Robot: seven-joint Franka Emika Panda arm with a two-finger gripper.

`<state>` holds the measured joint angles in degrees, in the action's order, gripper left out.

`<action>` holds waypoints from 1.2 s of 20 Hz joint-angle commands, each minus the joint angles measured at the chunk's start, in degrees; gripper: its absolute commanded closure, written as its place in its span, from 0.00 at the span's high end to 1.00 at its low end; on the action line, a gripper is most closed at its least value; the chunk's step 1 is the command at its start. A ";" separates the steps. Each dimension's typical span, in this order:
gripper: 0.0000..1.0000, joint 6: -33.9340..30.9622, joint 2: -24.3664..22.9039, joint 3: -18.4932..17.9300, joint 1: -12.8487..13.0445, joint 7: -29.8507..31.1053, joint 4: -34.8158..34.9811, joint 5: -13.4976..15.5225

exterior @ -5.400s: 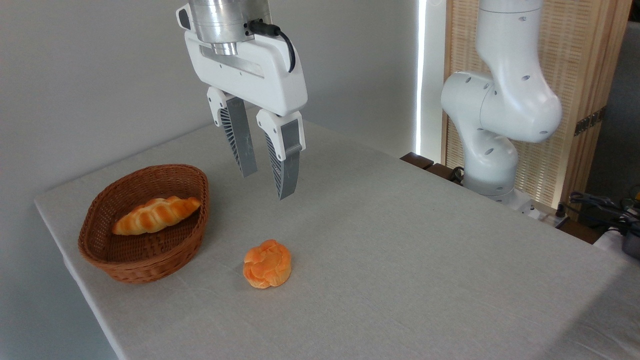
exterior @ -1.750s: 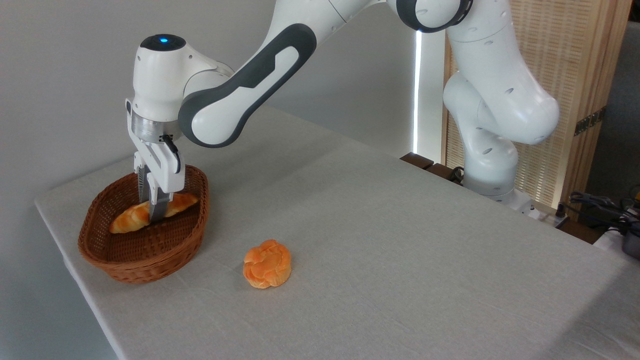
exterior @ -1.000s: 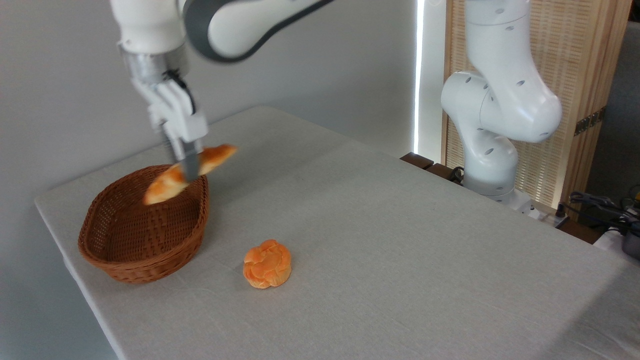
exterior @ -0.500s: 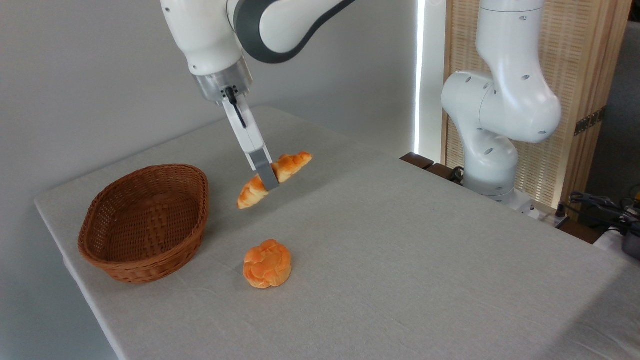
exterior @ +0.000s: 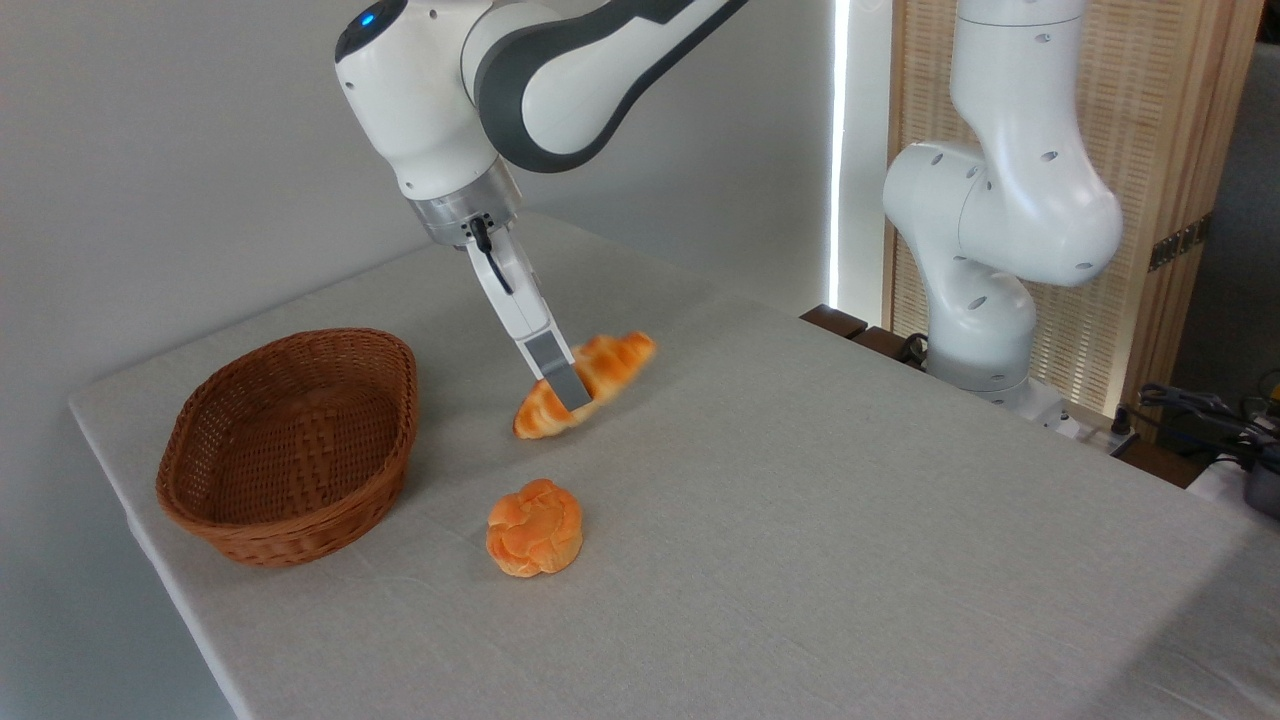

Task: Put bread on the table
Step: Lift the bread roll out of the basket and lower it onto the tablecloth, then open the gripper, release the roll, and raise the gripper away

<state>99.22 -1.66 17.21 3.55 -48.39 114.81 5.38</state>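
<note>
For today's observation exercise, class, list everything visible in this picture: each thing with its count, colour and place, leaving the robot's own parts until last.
Bread: one, golden-brown croissant, being released at mid-length and tilted, low over the table's middle; contact with the cloth unclear.
Bun: one, orange, knotted, on the cloth in front of the croissant.
Basket: one, brown wicker, oval, nothing in it, left end of the table.
Table: one, covered in light grey cloth.
Slatted screen: one, pale wood, behind the robot's base at right.
Cables: dark, far right edge.
Arm: one, white and grey, reaching in from the right.
Claw: one, grey fingers, opening around the croissant.
</note>
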 commanded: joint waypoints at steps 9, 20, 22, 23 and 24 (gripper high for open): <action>1.00 0.36 3.33 -5.68 -0.65 0.22 -19.17 -0.46; 1.00 -6.85 2.72 -14.67 -0.65 0.93 -25.69 0.25; 1.00 -7.02 2.54 -14.75 -0.65 1.63 -25.43 0.25; 1.00 -7.11 2.46 -14.75 -0.74 1.89 -25.16 0.16; 1.00 -7.29 2.02 -14.84 -0.83 1.81 -25.07 -0.10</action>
<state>93.58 0.18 3.13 2.32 -47.74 90.73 5.32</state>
